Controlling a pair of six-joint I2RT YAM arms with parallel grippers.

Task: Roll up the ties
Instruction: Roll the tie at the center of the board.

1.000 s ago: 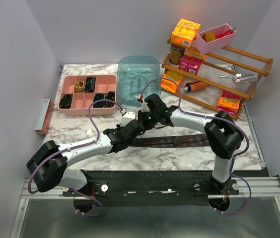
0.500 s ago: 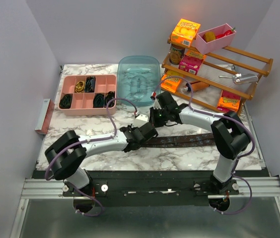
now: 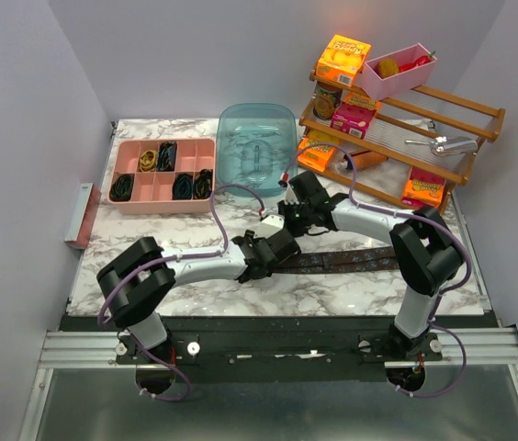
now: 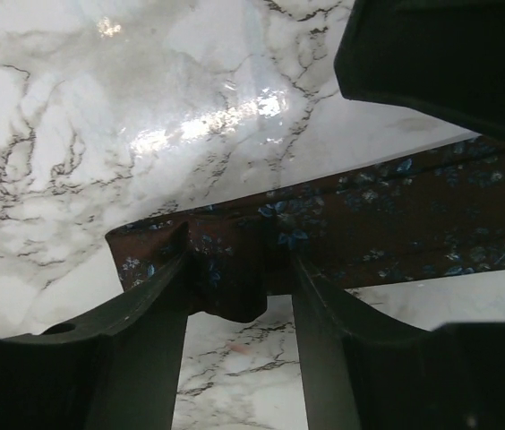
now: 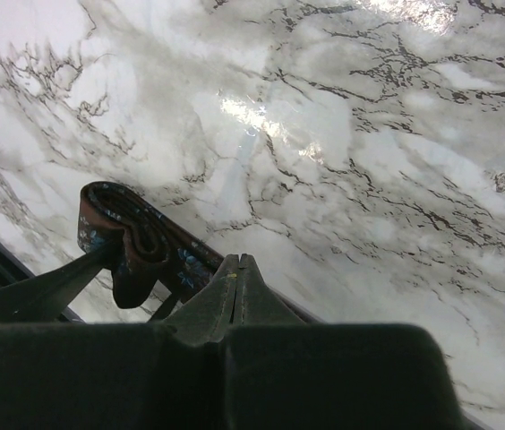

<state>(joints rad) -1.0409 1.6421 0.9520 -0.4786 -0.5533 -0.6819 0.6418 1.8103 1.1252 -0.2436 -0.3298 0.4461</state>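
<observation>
Left tool [image 4: 237, 255] has spread open (straddling the tie [image 4: 387, 215]) and shifted rightward.

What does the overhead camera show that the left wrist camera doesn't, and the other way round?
Only the overhead view shows the pink tray of coiled ties, the blue tub, the stocked wooden rack and the full length of the tie. Only the left wrist view shows the tie's small blue flower print and its folded end lying inside the open left gripper. Both show the brown tie on the marble table.
</observation>
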